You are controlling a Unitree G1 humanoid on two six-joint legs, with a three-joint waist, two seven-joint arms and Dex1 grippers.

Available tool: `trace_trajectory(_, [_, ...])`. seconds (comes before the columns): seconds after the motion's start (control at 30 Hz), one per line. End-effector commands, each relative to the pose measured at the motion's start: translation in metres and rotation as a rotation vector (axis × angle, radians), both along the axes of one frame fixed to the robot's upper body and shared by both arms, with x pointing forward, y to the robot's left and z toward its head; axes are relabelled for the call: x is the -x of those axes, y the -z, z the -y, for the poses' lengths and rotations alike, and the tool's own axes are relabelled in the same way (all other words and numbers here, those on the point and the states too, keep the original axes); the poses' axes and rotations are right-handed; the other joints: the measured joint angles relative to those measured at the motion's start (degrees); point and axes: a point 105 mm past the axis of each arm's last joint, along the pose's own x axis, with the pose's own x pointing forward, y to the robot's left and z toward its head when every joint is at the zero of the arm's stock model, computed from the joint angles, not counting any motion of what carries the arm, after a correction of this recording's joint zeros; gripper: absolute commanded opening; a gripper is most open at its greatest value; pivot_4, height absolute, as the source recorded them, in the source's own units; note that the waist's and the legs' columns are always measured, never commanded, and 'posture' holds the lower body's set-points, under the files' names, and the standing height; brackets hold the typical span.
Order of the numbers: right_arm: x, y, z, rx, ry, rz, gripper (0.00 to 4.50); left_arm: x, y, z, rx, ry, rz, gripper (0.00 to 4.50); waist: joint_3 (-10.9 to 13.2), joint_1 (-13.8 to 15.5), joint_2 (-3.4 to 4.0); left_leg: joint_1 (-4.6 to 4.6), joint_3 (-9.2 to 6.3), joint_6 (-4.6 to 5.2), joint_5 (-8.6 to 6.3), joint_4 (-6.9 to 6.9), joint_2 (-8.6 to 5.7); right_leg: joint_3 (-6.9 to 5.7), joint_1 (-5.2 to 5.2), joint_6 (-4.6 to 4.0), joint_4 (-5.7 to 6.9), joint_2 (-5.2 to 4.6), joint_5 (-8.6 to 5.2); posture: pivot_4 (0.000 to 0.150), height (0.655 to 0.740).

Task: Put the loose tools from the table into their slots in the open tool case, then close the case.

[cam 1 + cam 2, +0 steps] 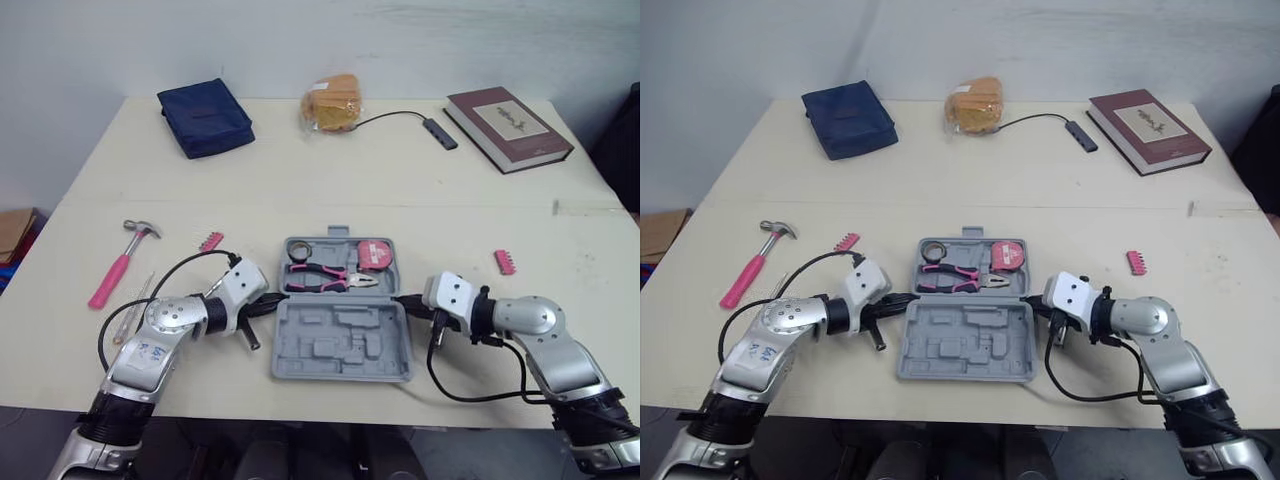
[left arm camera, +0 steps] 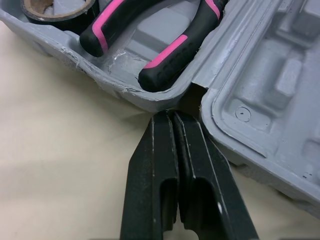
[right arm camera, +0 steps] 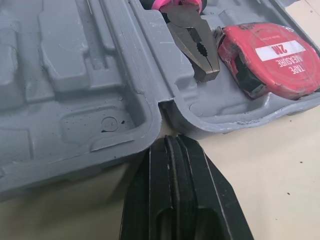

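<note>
The grey tool case (image 1: 342,345) lies open at the table's front middle. Its far half holds pink-handled pliers (image 1: 320,277), a roll of black tape (image 1: 301,250) and a red tape measure (image 1: 374,254). The near half's slots are empty. My left gripper (image 2: 169,116) is shut, its tip at the hinge notch on the case's left side. My right gripper (image 3: 170,140) is shut too, with its tip at the hinge notch on the right side. A pink hammer (image 1: 120,262) and a pink bit strip (image 1: 210,241) lie loose to the left. Another pink strip (image 1: 504,262) lies to the right.
At the back of the table are a navy pouch (image 1: 205,117), an orange bag (image 1: 333,103), a USB hub with cable (image 1: 440,132) and a maroon book (image 1: 508,128). A thin clear rod (image 1: 132,308) lies beside my left arm.
</note>
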Motion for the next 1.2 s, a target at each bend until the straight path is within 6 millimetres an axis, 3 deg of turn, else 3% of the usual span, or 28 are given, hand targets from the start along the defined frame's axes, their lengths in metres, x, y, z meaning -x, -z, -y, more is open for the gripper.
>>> trace_trajectory(0.03, [0.008,0.005,-0.017,-0.021,-0.063,-0.012,0.0,0.004,0.004,0.004,0.002,0.008,-0.001,0.06,-0.01,-0.04,-0.01,0.01,0.0,-0.01,-0.01,-0.01,0.0,-0.01,0.0,-0.02,0.0,0.0,-0.01,0.15,0.74])
trace_trajectory(0.17, [0.007,0.004,-0.01,0.0,-0.063,-0.02,0.0,0.004,0.007,0.008,0.0,0.024,-0.008,0.06,-0.03,0.08,-0.04,0.09,-0.01,0.1,-0.08,-0.02,0.01,-0.03,0.07,-0.03,0.01,0.0,-0.01,0.15,0.74])
trace_trajectory(0.33, [0.003,-0.004,0.005,0.001,-0.002,0.006,0.0,-0.001,0.0,-0.009,-0.033,-0.015,0.03,0.06,-0.03,0.04,-0.05,0.11,-0.03,0.14,-0.13,-0.02,0.01,-0.03,0.1,-0.04,-0.02,-0.01,-0.02,0.15,0.74])
trace_trajectory(0.4, [0.006,-0.008,0.02,0.012,0.007,0.005,0.0,0.0,-0.008,-0.018,-0.029,-0.013,0.05,0.06,-0.03,0.14,-0.06,0.11,-0.02,0.14,-0.13,-0.03,0.0,-0.03,0.09,-0.04,-0.02,-0.01,-0.02,0.15,0.74])
trace_trajectory(0.5, [0.012,-0.028,0.057,0.016,0.049,0.059,0.0,0.012,-0.033,-0.034,0.013,0.053,0.109,0.06,0.0,0.2,-0.07,0.03,-0.04,0.15,-0.13,-0.05,0.0,-0.06,0.06,-0.05,-0.1,-0.03,-0.03,0.15,0.74])
trace_trajectory(0.57, [0.022,-0.056,0.079,-0.045,0.029,0.147,0.0,0.025,-0.049,-0.055,-0.003,0.108,0.186,0.06,0.04,0.2,-0.06,-0.03,-0.04,0.17,-0.16,-0.06,0.0,-0.08,0.04,-0.06,-0.17,-0.07,-0.03,0.15,0.74])
trace_trajectory(0.67, [0.033,-0.067,0.116,-0.018,0.095,0.145,0.97,0.036,-0.077,-0.085,0.092,0.046,0.25,0.82,0.07,0.17,-0.02,-0.01,-0.03,0.19,-0.19,-0.16,0.02,-0.09,0.08,-0.07,-0.32,-0.12,-0.04,0.15,0.74])
trace_trajectory(0.8, [0.04,-0.081,0.159,0.017,0.23,0.178,2.82,0.043,-0.099,-0.143,0.127,-0.192,0.278,2.61,0.09,0.11,-0.05,0.08,-0.06,0.25,-0.23,-0.26,0.05,-0.12,0.16,-0.12,-0.34,-0.13,-0.06,0.15,0.74])
trace_trajectory(0.9, [0.048,-0.08,0.202,0.131,0.374,0.176,4.49,0.062,-0.105,-0.215,0.11,-0.447,0.27,4.14,0.1,-0.03,-0.04,0.18,0.01,0.24,-0.21,-0.44,0.05,-0.08,0.12,-0.17,-0.32,-0.12,-0.09,0.15,0.74])
trace_trajectory(0.93, [0.048,-0.084,0.212,0.107,0.427,0.195,4.5,0.068,-0.107,-0.241,0.129,-0.548,0.28,4.49,0.1,-0.08,-0.05,0.25,0.09,0.24,-0.21,-0.55,0.05,-0.02,0.11,-0.21,-0.32,-0.12,-0.11,0.15,0.74])
trace_trajectory(1.0, [0.047,-0.09,0.228,0.035,0.509,0.23,4.5,0.085,-0.107,-0.288,0.125,-0.718,0.311,4.49,0.1,-0.24,-0.05,0.4,0.21,0.24,-0.19,-0.74,0.06,0.02,0.1,-0.3,-0.32,-0.08,-0.16,0.15,0.74])
trace_trajectory(1.07, [0.05,-0.091,0.239,0.032,0.542,0.247,4.5,0.099,-0.108,-0.316,0.103,-0.816,0.323,4.49,0.11,-0.27,-0.07,0.43,0.24,0.23,-0.19,-0.77,0.09,0.03,0.07,-0.33,-0.31,-0.05,-0.17,0.15,0.74])
trace_trajectory(1.2, [0.055,-0.096,0.259,0.015,0.609,0.265,4.5,0.116,-0.112,-0.349,0.045,-0.933,0.351,4.49,0.12,0.04,-0.09,0.37,0.25,0.24,-0.21,-0.8,0.09,0.03,0.05,-0.32,-0.34,-0.17,-0.17,0.15,0.74])
